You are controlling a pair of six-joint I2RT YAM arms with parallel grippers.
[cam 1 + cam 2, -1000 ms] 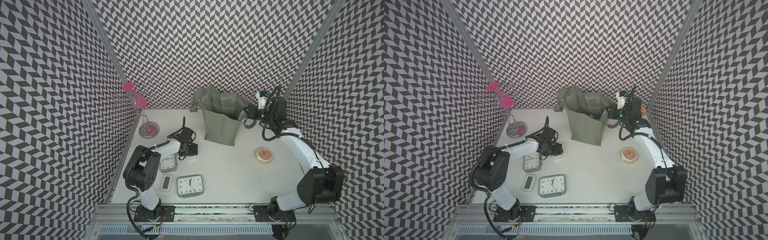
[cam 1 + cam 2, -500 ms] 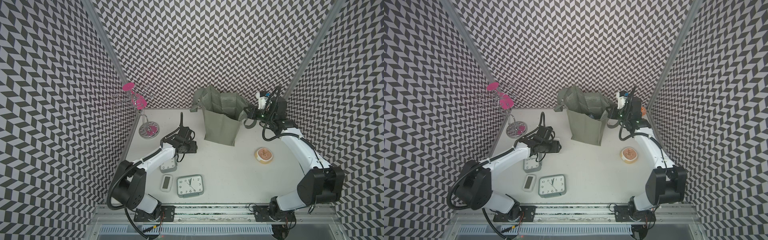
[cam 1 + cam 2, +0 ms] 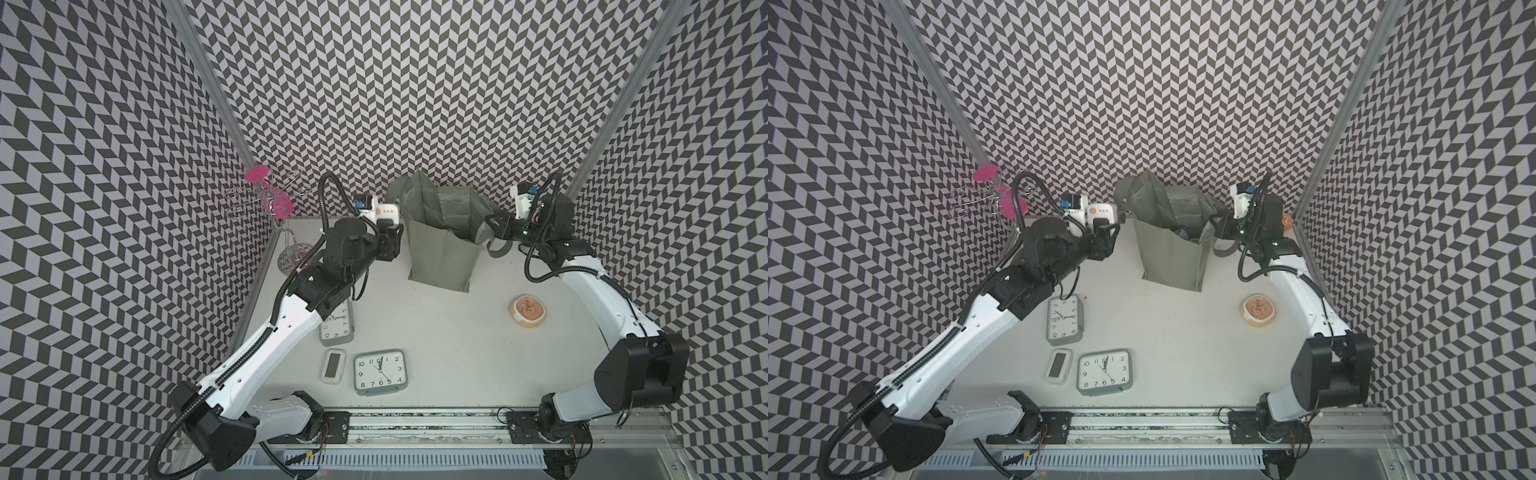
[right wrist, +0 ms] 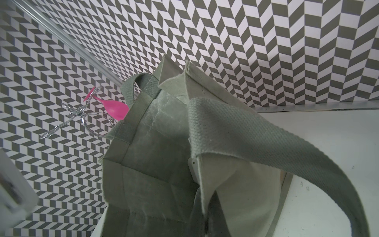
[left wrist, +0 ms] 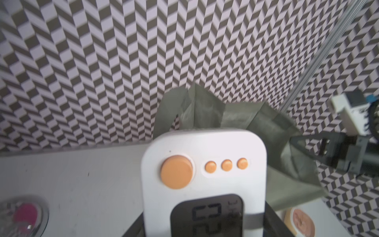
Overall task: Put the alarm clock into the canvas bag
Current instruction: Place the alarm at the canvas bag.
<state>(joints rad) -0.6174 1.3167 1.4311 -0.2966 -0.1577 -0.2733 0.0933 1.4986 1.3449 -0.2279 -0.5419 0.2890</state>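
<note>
My left gripper (image 3: 390,229) is shut on a white alarm clock (image 3: 386,212) with orange buttons and a dark display, held in the air just left of the canvas bag's top edge. The left wrist view shows the alarm clock (image 5: 203,174) close up between the jaws, with the bag (image 5: 297,164) behind it. The grey-green canvas bag (image 3: 440,257) stands upright and open at the back of the table. My right gripper (image 3: 496,226) is shut on the bag's right rim beside a handle. In the right wrist view the jaws' tips show at the bottom, on the bag's rim.
Two grey square clocks (image 3: 380,371) (image 3: 1064,320) and a small white digital clock (image 3: 333,365) lie on the front left of the table. A small bowl (image 3: 527,309) sits at the right. A wire stand with pink glasses (image 3: 270,199) stands at the back left.
My left arm has risen from the table, carrying the white alarm clock up beside the bag's rim. The right arm and bag have stayed still.
</note>
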